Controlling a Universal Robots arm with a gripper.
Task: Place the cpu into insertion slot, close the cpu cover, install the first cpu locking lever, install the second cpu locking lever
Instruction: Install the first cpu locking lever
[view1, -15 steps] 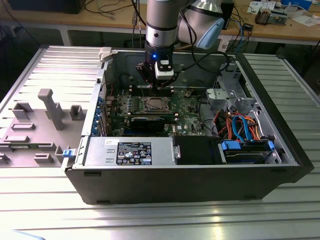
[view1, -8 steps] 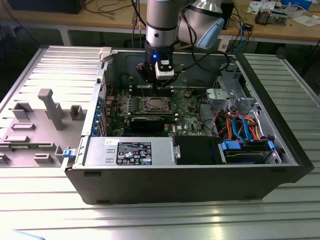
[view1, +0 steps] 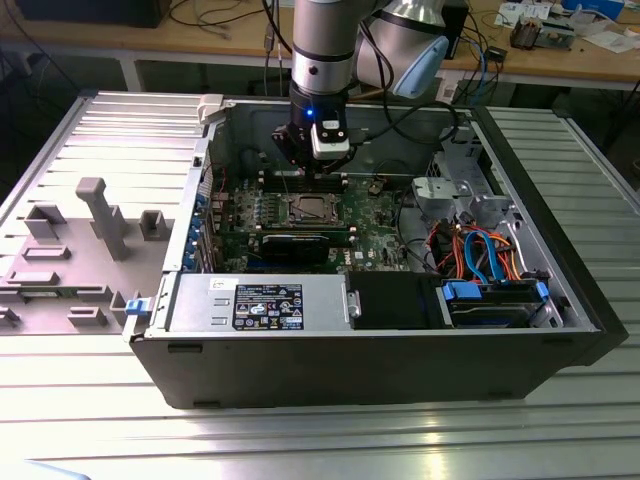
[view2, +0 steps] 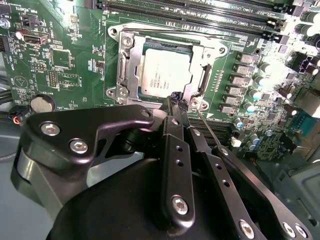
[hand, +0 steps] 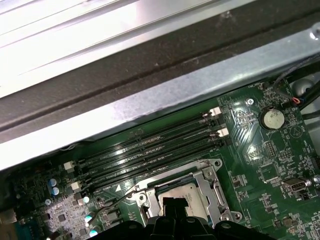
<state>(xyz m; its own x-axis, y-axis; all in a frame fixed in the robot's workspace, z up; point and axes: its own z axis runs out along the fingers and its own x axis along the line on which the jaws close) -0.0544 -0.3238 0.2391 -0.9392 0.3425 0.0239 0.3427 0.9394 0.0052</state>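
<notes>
The cpu (view2: 165, 70) lies flat in the insertion slot (view2: 123, 75) on the green motherboard, its silvery face up. The cpu cover (view2: 206, 75) is folded down around it as a silver frame. My gripper (view2: 176, 100) hovers right at the socket's edge with its black fingers pressed together. A thin wire locking lever (view2: 207, 127) slants up beside the fingertips; I cannot tell if it touches them. In the exterior view my gripper (view1: 315, 172) hangs inside the open computer case just behind the socket (view1: 305, 210). The first wrist view shows the cpu (hand: 175, 192), the cover (hand: 209, 195) and the same wire lever (hand: 117, 200).
Long memory slots (hand: 145, 150) run beside the socket, with the case's metal wall (hand: 150, 95) beyond them. A black expansion card (view1: 295, 245), the power supply (view1: 260, 300) and coloured cables (view1: 480, 250) fill the case. Grey fixtures (view1: 100, 220) stand at the exterior view's left.
</notes>
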